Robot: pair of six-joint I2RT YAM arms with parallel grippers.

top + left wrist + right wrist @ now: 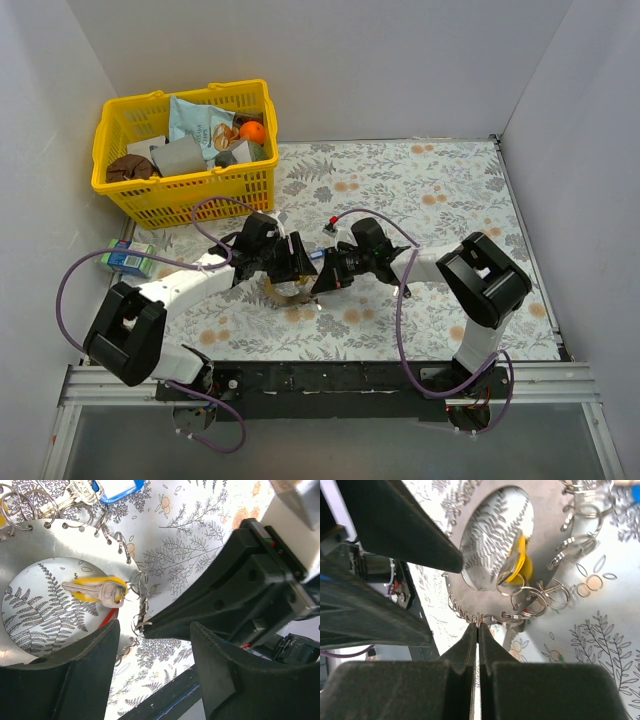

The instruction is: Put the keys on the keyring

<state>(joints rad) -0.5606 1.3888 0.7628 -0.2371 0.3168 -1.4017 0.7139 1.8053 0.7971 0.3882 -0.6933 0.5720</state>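
The keyring (288, 293) is a flat silver ring fringed with small split rings, lying on the floral cloth between both grippers. A yellow-headed key (100, 591) hangs on one split ring inside its hole and also shows in the right wrist view (521, 562). A blue-headed key (117, 489) lies at its far rim. My right gripper (478, 626) is shut on one small split ring at the keyring's (485, 600) edge. My left gripper (155, 647) is open, one finger over the keyring's (30, 550) rim.
A yellow basket (190, 190) with an orange and other items stands at the back left. A teal box (128, 259) lies by the left wall. White walls close in on the left, back and right. The two arms meet closely at the middle.
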